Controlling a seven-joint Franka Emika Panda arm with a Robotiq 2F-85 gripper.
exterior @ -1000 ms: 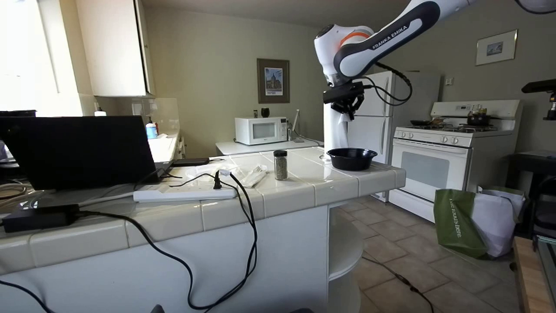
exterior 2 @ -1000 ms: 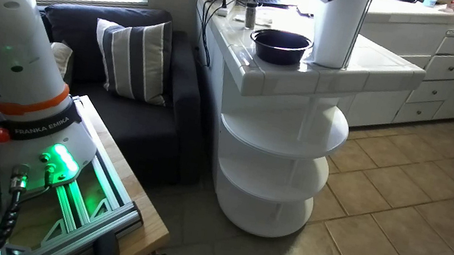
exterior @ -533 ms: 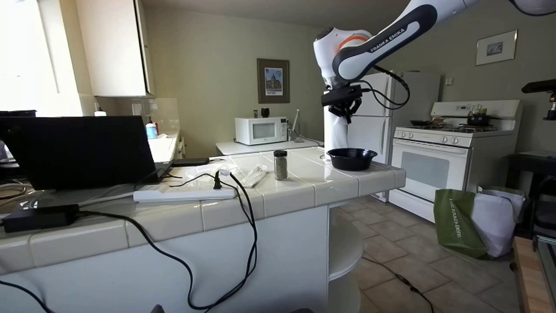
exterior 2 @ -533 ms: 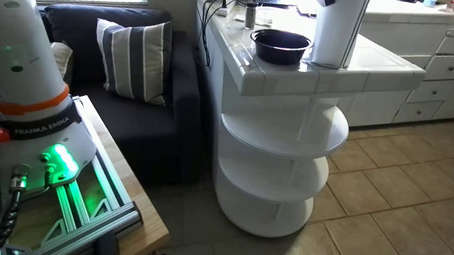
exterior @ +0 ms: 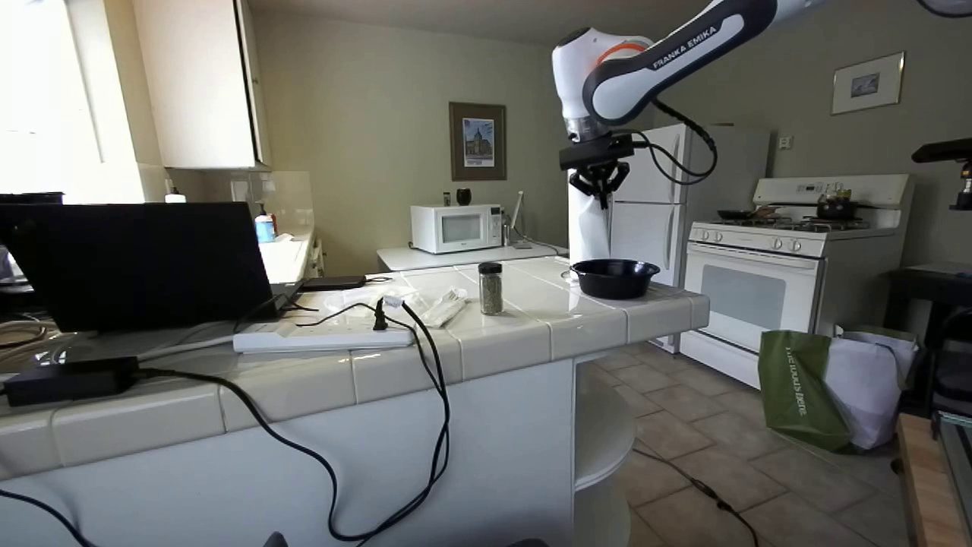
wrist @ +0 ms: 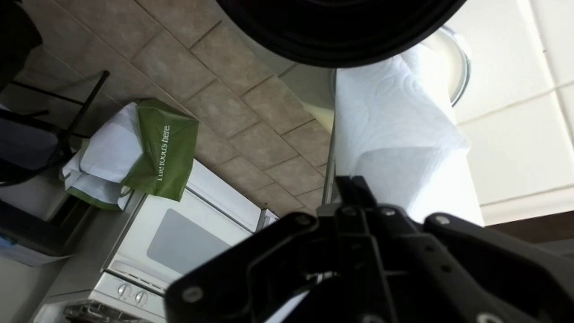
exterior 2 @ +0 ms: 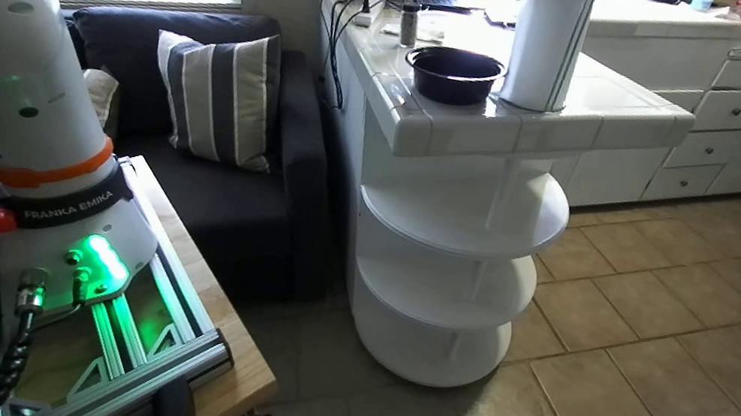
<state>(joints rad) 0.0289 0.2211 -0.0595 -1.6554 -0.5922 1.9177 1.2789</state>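
My gripper (exterior: pixel 604 199) is above the tiled counter beside a tall white paper towel roll (exterior: pixel 586 232). In the wrist view its fingertips (wrist: pixel 351 179) are together at the edge of a loose towel sheet (wrist: pixel 385 112), and a thin bit of white shows between the tips. The roll also shows in an exterior view (exterior 2: pixel 541 59), where only a black part of the gripper shows at the top edge. A round black bowl (exterior: pixel 615 281) stands close to the roll at the counter's end, below the gripper. It also shows in an exterior view (exterior 2: pixel 454 79) and the wrist view (wrist: pixel 345 36).
A spice jar (exterior: pixel 490 292) with a black lid stands on the counter (exterior: pixel 531 323). A power strip (exterior: pixel 326 338) with cords and a black laptop (exterior: pixel 137 266) lie further along. The counter's corner (exterior 2: pixel 407 131) is close to the bowl. White shelves (exterior 2: pixel 464 217) are below it.
My gripper has shifted slightly left in an exterior view, dipping and then rising. The roll and bowl have slid slightly left in an exterior view. The tips look together throughout.
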